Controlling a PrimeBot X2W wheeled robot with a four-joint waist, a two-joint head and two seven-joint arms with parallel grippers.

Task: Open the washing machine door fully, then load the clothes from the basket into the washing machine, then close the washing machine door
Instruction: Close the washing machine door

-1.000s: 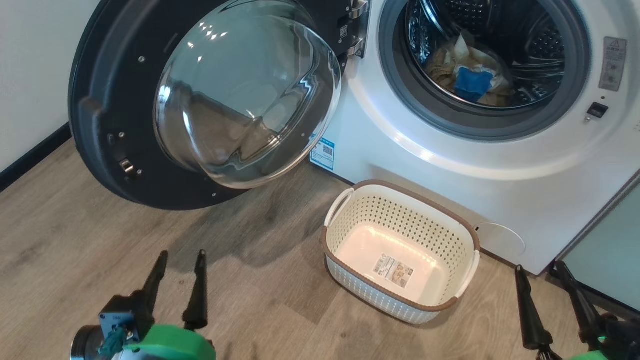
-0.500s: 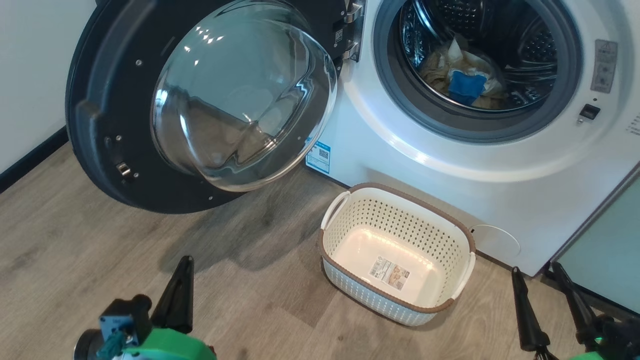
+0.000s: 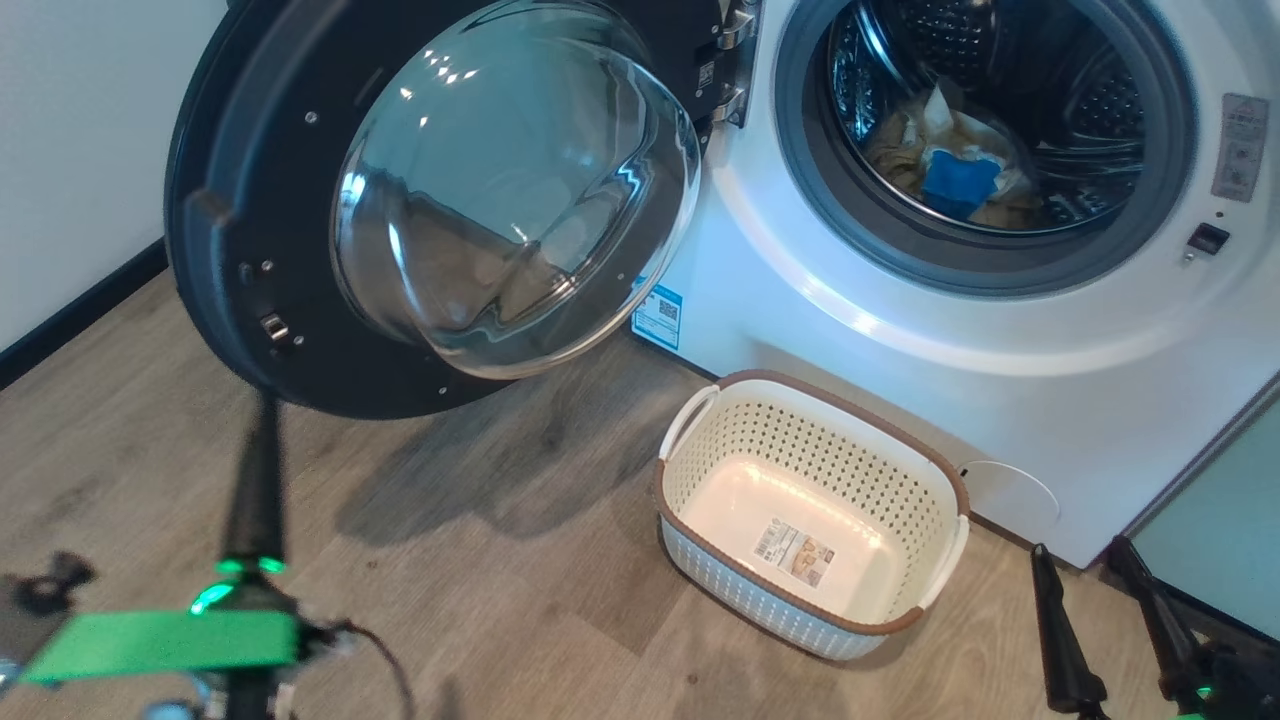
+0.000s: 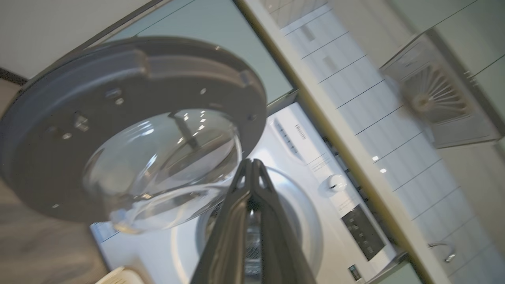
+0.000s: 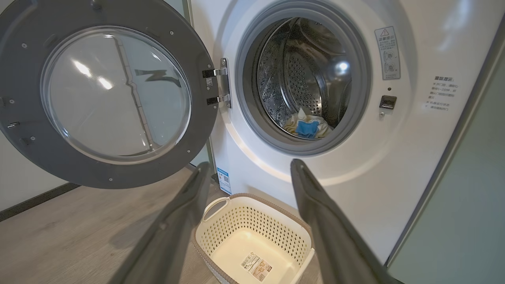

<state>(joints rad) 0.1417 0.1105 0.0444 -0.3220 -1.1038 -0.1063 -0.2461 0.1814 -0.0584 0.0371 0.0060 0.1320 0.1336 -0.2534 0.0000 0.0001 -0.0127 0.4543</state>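
From my head, the washing machine door (image 3: 250, 260) hangs wide open on the left of the washing machine (image 3: 900, 330), hinge on its right side and free edge far left. My left claw (image 3: 262, 420), fingers pressed together, points up just below the door's lower rim, so it is the nearer arm for what I judge comes next, swinging the door shut. My right claw (image 3: 1080, 560) sits spread at the lower right, beyond the basket (image 3: 820, 395), which is empty. The clothes (image 3: 950, 175) lie in the drum.

My left wrist looks past the closed fingertips at the door's glass bowl, close ahead.

My right wrist frames the basket between spread fingers.

A second ago my left fingers stood apart, further right.
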